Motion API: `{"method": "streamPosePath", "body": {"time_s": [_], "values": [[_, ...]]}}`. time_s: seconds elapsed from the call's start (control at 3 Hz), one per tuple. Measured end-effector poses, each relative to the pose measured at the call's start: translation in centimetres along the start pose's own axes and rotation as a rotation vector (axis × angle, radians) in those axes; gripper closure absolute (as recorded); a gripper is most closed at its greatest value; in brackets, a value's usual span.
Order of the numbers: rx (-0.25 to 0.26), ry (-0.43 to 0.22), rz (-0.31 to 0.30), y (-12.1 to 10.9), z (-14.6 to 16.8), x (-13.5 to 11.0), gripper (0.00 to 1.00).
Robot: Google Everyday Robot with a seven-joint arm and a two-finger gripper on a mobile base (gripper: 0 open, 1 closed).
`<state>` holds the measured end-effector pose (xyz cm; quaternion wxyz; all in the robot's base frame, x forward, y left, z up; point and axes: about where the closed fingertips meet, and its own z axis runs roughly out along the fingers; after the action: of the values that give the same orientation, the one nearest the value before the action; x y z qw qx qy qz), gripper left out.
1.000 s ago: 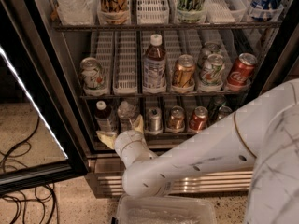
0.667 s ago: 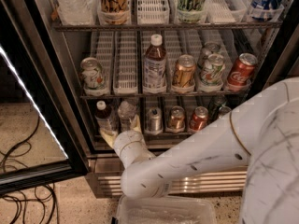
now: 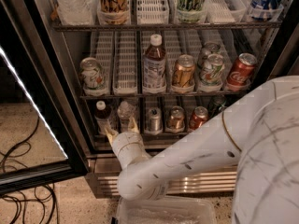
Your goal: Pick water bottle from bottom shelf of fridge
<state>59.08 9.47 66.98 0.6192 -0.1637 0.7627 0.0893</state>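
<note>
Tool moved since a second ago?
No. The tool still sits at the front rail of the bottom shelf, just below the water bottle.

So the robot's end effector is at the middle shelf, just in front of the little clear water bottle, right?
Not quite. The end effector is down at the bottom shelf, not the middle one. The camera view shows it there, just in front of the little clear water bottle.
</note>
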Motion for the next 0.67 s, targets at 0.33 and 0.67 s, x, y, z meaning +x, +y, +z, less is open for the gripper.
{"method": "streamPosePath", "body": {"time_s": [0.33,0.67], "values": [[0.026,-0.008,0.001,-0.13,0.21,0.13,0.38],[0.045,-0.016,0.000,-0.19,0.45,0.17,0.40]]}}
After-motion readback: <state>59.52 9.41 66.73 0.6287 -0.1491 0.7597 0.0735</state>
